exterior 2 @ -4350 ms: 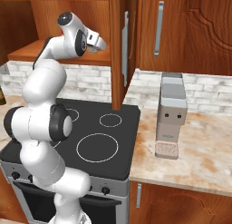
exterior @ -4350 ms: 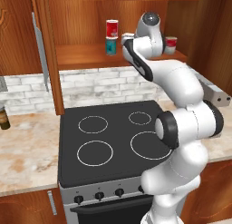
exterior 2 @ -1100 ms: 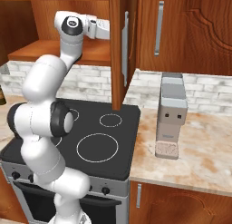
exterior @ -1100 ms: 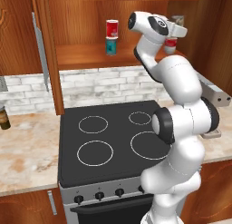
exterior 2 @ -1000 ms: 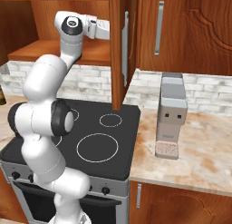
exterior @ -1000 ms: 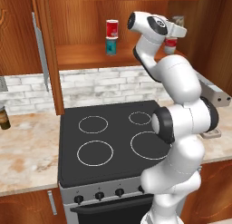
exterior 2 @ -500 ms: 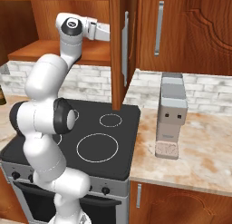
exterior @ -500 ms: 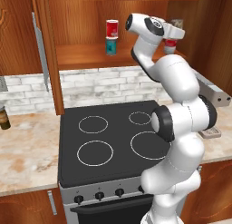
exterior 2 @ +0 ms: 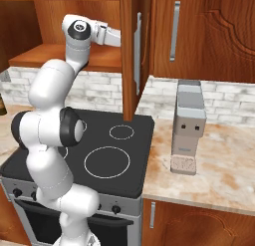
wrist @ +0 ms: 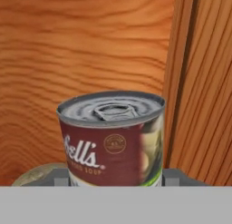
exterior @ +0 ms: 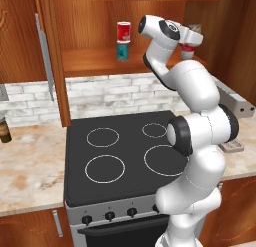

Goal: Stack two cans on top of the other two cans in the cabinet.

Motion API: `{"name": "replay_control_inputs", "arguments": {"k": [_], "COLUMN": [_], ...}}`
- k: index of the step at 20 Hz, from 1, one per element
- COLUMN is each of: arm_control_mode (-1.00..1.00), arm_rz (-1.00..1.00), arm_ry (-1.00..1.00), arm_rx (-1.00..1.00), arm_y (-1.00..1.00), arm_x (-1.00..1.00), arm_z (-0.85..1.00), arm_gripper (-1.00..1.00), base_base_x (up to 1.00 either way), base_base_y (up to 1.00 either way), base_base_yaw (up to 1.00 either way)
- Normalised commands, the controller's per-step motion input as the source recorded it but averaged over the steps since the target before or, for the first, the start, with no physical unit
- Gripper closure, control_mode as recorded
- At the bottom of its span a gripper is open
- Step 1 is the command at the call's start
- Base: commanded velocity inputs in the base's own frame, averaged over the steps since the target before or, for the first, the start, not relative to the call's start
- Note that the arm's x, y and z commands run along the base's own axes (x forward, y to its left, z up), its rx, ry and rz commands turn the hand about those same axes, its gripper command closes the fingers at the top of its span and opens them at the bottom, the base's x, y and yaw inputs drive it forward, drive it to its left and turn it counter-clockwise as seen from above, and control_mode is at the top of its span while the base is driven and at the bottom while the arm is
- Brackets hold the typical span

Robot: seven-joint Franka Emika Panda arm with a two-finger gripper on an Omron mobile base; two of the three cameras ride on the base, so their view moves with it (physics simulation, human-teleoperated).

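Observation:
The red can with a white band [exterior: 123, 30] stands stacked on the teal can [exterior: 122, 50] on the shelf of the cabinet [exterior: 90, 63]. At the shelf's right end my gripper [exterior: 195, 37] is shut on the dark red can [exterior: 194, 27], just over the red-and-white can [exterior: 188, 52]. The hand hides whether the two touch. In the hand view this can [wrist: 113, 137] has a silver lid and a dark red label. My gripper [wrist: 116, 175] has a finger hard against each of its sides. A pale round can top [wrist: 38, 174] shows low behind it.
The open cabinet door [exterior 2: 128, 51] with its bar handle [exterior 2: 138, 53] hangs right beside my hand. The cabinet's inner side wall [wrist: 201, 82] is close by. Below lie the black stove [exterior: 120, 156], a coffee machine [exterior 2: 188, 125] and a bottle [exterior: 4, 131].
Over four seconds the arm swung from beside the teal-and-red stack to the shelf's right end. In the last second the hand only shifted slightly down.

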Motion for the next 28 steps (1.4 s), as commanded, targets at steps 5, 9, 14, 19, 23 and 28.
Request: {"name": "replay_control_inputs", "arguments": {"k": [5,9,14,19,23,28], "arm_control_mode": [-1.00,-1.00,-1.00,-1.00,-1.00,-1.00], "arm_rz": [0.00,0.00,0.00,0.00,0.00,0.00], "arm_ry": [0.00,-0.02,-0.04,-0.01,0.00,0.00], "arm_rx": [0.02,0.00,0.00,0.00,0.01,0.01], "arm_y": [0.00,0.00,0.02,0.03,0.01,0.00], "arm_x": [0.03,0.01,0.02,0.18,0.28,0.25], "arm_z": [-0.02,0.11,0.24,0.08,0.00,-0.03], "arm_gripper": [1.00,1.00,1.00,1.00,1.00,1.00], "base_base_x": [0.00,0.00,0.00,0.00,0.00,0.00], "base_base_y": [0.00,0.00,0.00,0.00,0.00,0.00], "base_base_yaw": [0.00,0.00,0.00,0.00,0.00,0.00]}}
